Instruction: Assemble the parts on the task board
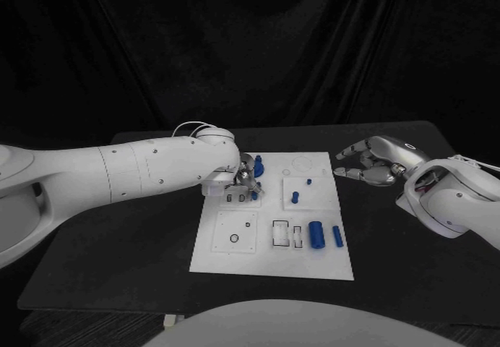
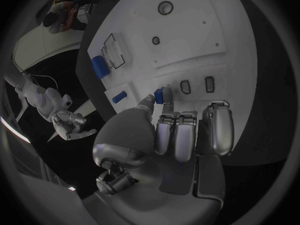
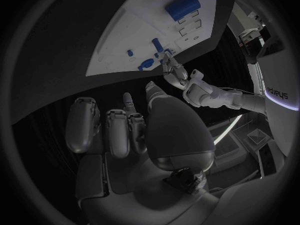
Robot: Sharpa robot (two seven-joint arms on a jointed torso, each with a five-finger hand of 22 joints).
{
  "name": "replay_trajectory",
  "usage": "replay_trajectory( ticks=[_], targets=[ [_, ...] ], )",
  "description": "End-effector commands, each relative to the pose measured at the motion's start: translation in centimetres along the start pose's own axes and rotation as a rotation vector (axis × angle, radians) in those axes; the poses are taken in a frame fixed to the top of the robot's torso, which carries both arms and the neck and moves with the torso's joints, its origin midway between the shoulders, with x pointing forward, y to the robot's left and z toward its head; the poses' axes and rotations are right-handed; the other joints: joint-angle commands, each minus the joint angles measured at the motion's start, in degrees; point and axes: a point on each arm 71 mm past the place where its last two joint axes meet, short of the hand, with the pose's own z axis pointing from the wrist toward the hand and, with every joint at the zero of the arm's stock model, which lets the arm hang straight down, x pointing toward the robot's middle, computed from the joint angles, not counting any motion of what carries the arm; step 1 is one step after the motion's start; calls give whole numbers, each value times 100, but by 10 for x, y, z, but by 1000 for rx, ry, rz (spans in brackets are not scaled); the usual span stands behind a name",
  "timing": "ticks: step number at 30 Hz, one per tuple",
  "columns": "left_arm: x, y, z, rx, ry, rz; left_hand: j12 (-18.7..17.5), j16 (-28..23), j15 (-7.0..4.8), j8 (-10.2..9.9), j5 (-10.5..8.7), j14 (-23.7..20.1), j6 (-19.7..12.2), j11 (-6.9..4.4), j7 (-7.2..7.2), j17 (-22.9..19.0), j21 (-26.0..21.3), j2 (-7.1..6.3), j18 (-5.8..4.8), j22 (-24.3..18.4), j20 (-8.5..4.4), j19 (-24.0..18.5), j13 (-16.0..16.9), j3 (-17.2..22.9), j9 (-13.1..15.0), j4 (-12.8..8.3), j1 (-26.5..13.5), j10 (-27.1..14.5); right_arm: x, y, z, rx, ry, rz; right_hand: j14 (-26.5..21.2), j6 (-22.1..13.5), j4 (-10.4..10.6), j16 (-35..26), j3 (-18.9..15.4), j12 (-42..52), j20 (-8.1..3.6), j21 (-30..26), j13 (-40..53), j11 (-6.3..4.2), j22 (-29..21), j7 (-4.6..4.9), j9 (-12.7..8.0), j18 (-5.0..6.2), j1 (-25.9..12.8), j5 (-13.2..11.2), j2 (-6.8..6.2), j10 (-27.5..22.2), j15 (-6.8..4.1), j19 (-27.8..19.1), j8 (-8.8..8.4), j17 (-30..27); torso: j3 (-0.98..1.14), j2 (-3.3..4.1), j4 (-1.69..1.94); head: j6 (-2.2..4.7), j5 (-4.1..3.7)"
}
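The white task board [image 1: 271, 264] lies in the middle of the black table. My left hand [image 1: 240, 181] hangs over its far left part. In the left wrist view its thumb and a finger pinch a small blue part [image 2: 162, 95] just above the board [image 2: 206, 30], next to two small dark slots [image 2: 185, 86]. My right hand [image 1: 370, 163] hovers off the board's far right edge, fingers loosely bent and holding nothing. Two blue cylinders [image 1: 316, 235] lie side by side on the board's near right. Small blue pieces [image 1: 295, 196] stand near its middle, and others [image 1: 259, 166] stand beside my left hand.
Black table surface [image 1: 417, 275] runs all round the board, with a dark curtain behind it. The right wrist view shows my left hand [image 3: 178, 75] at the board's [image 3: 125, 30] edge. My left forearm [image 1: 125, 173] crosses the table's left side.
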Motion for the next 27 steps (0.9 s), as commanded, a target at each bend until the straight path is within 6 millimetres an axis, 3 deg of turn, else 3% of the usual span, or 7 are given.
replay_trajectory(
  ticks=[1, 6, 10, 17, 18, 21, 27],
  targets=[
    [2, -1, 1, 15, 15, 6, 20, 15, 2, -43, 68, 605, 63, -7, 0, 1509, -41, -24, -32, 293, 2, -24, 1508, 82, 17, -36, 54, 598, 1, 0, 0, -1, 7, -2, 480, 33, -28, -31, -19, -33, 5, -37, 1461, 27, 1020, -5, -9, 54, 32, 20, 27, 555, 31, -18, 34, 921, 2, -2, -7, -1, 42],
    [2, -1, 1, 14, 17, 7, 20, 15, -9, -114, 235, 605, 109, -18, -13, 1509, -52, -80, -32, 306, -9, -22, 1508, 289, 60, -144, 38, 598, 1, 0, 0, 1, 9, -2, 478, 36, -35, -36, -16, -31, 5, -44, 1462, 27, 1018, -5, -14, 55, 47, 25, 33, 556, 31, -21, 30, 916, 2, -4, -8, -1, 48],
    [2, -1, 1, 14, 17, 6, 20, 15, -22, -209, 535, 605, 135, -31, -24, 1509, -64, -175, -32, 324, -21, -15, 1508, 613, 110, -308, 18, 598, 1, -1, -1, 4, 12, -3, 477, 39, -39, -39, -14, -32, 5, -50, 1462, 27, 1017, -4, -16, 56, 56, 28, 37, 556, 31, -23, 28, 912, 3, -5, -9, -1, 26],
    [2, 2, 2, 12, 13, 0, 20, 15, -35, -382, 977, 605, 210, -39, -25, 1509, -93, -544, -35, 376, -37, 8, 1508, 1888, 291, -766, -334, 598, 1, -2, -2, 7, 18, -3, 471, 49, -60, -62, -12, -40, 6, -71, 1454, 27, 1011, -3, -24, 60, 94, 30, 38, 549, 31, -31, 22, 887, 1, -7, -9, -1, 45],
    [2, 3, 1, 11, 12, -1, 20, 15, -22, -403, 1016, 605, 232, -30, -25, 1509, -102, -632, -32, 391, -44, 15, 1508, 2238, 367, -853, -504, 598, 1, -2, -2, 8, 19, -3, 471, 49, -60, -62, -12, -40, 6, -71, 1454, 27, 1011, -3, -24, 60, 94, 30, 38, 549, 31, -31, 22, 887, 1, -6, -9, -1, 57],
    [1, 6, 1, 8, 4, -9, 20, 15, -28, -436, 1094, 605, 232, -36, -14, 1509, -115, -755, -35, 413, -35, 26, 1508, 2684, 482, -995, -705, 598, 1, -3, -2, 9, 20, -3, 469, 50, -62, -68, -12, -44, 6, -84, 1450, 27, 1008, -3, -25, 63, 98, 29, 37, 546, 31, -36, 22, 879, 0, -5, -5, -1, 80],
    [0, 13, -1, -2, -18, -31, 20, 15, -32, -451, 1156, 605, 235, -35, -11, 1509, -110, -802, -41, 440, -33, 49, 1508, 2888, 550, -1049, -817, 598, 1, -3, -3, 11, 21, -3, 469, 50, -62, -68, -12, -44, 6, -84, 1450, 27, 1008, -3, -25, 63, 98, 29, 37, 546, 31, -36, 22, 879, 5, -8, -9, -1, 99]
  ],
)
